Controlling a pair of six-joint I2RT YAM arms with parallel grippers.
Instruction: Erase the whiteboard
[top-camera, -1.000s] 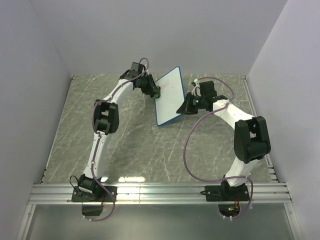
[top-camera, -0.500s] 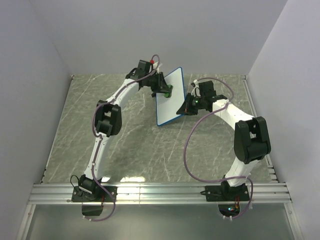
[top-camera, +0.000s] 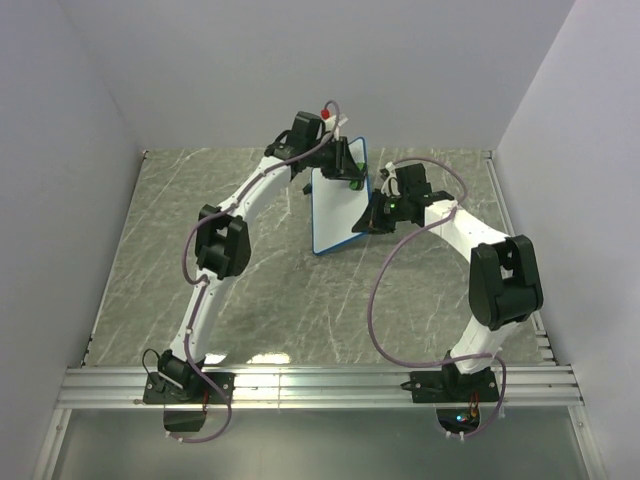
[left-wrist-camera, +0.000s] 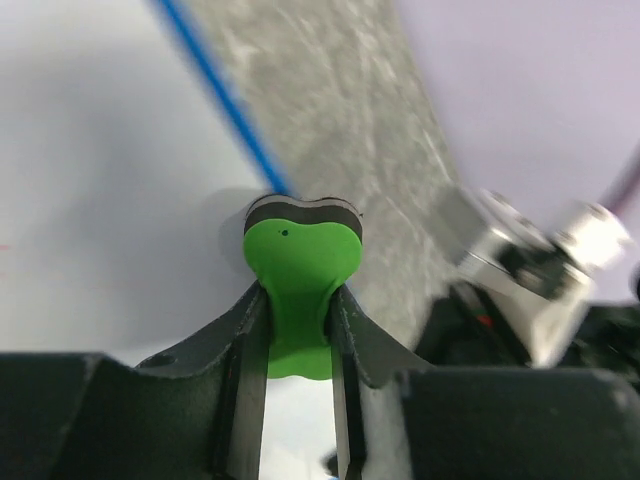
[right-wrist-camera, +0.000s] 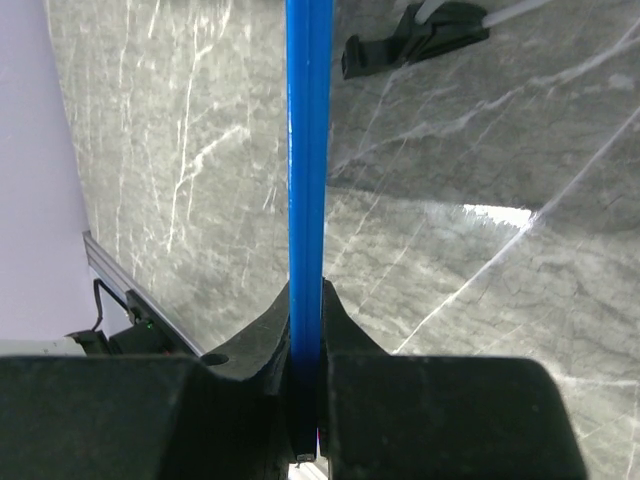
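My right gripper (right-wrist-camera: 305, 300) clamps the blue-rimmed white whiteboard (top-camera: 335, 215), my left gripper (left-wrist-camera: 298, 305) pinches the green bone-shaped eraser (left-wrist-camera: 300, 255) at its rim; mostly wiped, I judge, faint red remaining.

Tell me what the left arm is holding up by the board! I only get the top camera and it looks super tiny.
Observer: The left wrist view shows the left gripper shut on a green bone-shaped eraser, with its dark pad end pointing outward.
Operator: Is it in the middle of the board?
Observer: No. The pad is right by the blue rim of the whiteboard. I can't tell if it touches.
Operator: Who's holding the board up?
Observer: The right wrist view shows the right gripper pinching the board's rim, seen edge-on between its fingers.
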